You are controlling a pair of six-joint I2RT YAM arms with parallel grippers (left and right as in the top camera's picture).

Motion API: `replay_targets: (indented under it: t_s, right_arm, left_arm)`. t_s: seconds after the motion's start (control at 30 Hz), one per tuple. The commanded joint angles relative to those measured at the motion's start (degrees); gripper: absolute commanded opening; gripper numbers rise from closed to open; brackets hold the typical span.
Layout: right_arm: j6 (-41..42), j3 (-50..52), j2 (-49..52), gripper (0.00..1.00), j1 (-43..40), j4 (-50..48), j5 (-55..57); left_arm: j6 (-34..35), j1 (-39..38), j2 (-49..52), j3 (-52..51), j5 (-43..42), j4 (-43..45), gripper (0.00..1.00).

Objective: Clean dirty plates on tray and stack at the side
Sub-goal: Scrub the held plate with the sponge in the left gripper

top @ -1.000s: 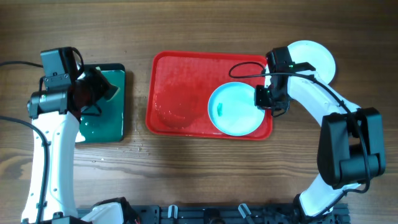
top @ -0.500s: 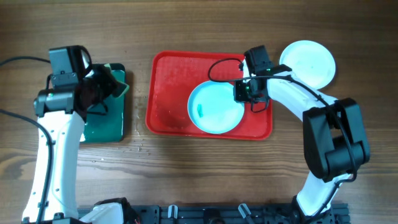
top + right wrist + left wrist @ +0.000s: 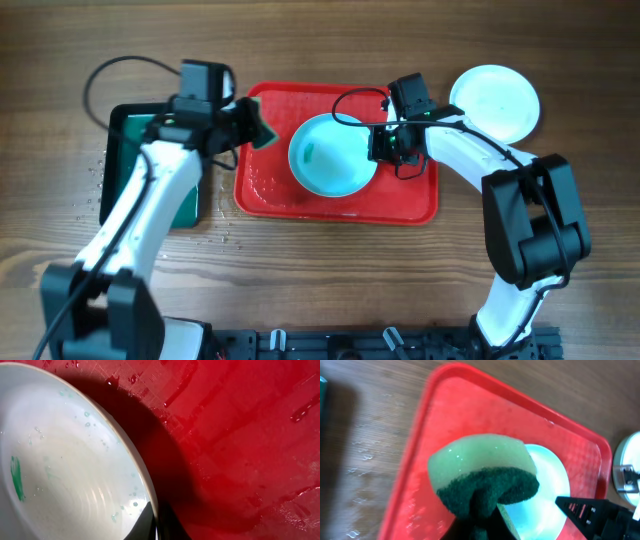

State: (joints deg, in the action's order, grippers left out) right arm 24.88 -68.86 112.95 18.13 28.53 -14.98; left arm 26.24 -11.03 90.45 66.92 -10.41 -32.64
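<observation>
- Since a second ago, the left gripper [image 3: 248, 127] has swung from the green tray [image 3: 120, 140] over the red tray [image 3: 270, 195], its jaws pinching a sponge [image 3: 485, 472].
- The turquoise plate [image 3: 333, 155] has slid left on the tray, with the right gripper [image 3: 384, 150] jaws clamped on its rim.
- The right wrist view shows that pinch and the teal smear [image 3: 16, 477] close up.
- The overhead and left wrist views show the white plate [image 3: 497, 103] on the bench [image 3: 400, 280].

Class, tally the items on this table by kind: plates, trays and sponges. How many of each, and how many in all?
Plates: 2, turquoise plate and white plate
Trays: 2, red tray and green tray
Sponges: 1, sponge
Total: 5
</observation>
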Motion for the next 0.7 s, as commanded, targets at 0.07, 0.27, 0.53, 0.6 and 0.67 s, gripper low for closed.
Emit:
replay_targets:
  t_s: [0.07,0.27,0.53,0.6,0.67]
  right_arm:
    - [1.20,1.55,3.58,0.05,0.46,0.17,-0.13]
    - [1.18,1.55,3.58,0.05,0.46,-0.42,-0.13]
    - [0.61,1.57,3.58,0.05,0.46,0.50,-0.11]
    - [0.59,1.57,3.58,0.05,0.46,0.50,-0.13]
    - [0.59,1.57,3.58,0.05,0.46,0.74,-0.11]
  left_arm:
    - [-0.24,-6.67,8.44,-0.15,-5.66,8.57,0.04]
    - [1.25,-13.38,15.61,-0.15,-5.81,15.54,0.04]
    - [1.25,-16.06,22.93,-0.15,-1.46,19.82,0.05]
    - [1.22,-15.96,23.93,-0.15,3.04,19.58,0.07]
    - [1.18,-15.52,24.15,-0.15,8.76,18.67,0.08]
